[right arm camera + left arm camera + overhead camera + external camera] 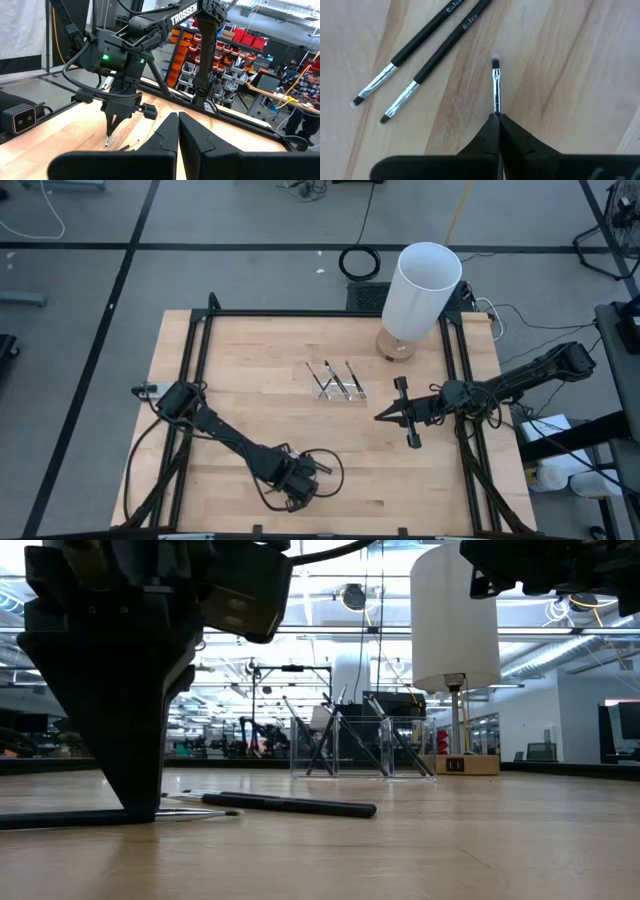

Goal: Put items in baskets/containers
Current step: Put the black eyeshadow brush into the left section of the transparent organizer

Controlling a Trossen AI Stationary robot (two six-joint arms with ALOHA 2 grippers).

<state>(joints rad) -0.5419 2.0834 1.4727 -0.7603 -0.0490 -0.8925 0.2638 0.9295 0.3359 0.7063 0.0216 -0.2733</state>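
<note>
Closest to the low camera, the left gripper (140, 810) stands point-down on the table (250, 360), its fingers (492, 131) pinched together on one brush (496, 87) whose silvery ferrule and dark tip poke out beyond them. Gripping the stick with the jaws upright looks like the way to lift it off the flat wood, which suggests a pick is in hand rather than a drop. Two more brushes (425, 52) lie loose just beside it, side by side and roughly parallel, tips pointing the same way; from table height one black handle (290, 804) shows lying flat next to the gripper. Taking the tray (340, 392) as landmark: the left gripper sits well apart from it, toward the table's near edge, so the brush has a fair carry ahead. The tray itself is clear and shallow, near the table's middle, and already holds several brushes (336, 379) leaning crosswise against its walls, so part of the job looks done. Just beyond the tray, on its far right, stands a tall white cylinder (421, 290) on a round wooden base. Right of the tray, near but not touching, the right gripper (384, 416) hovers with its fingers (167, 132) closed on nothing, apparently waiting clear of the left arm's path.
</note>
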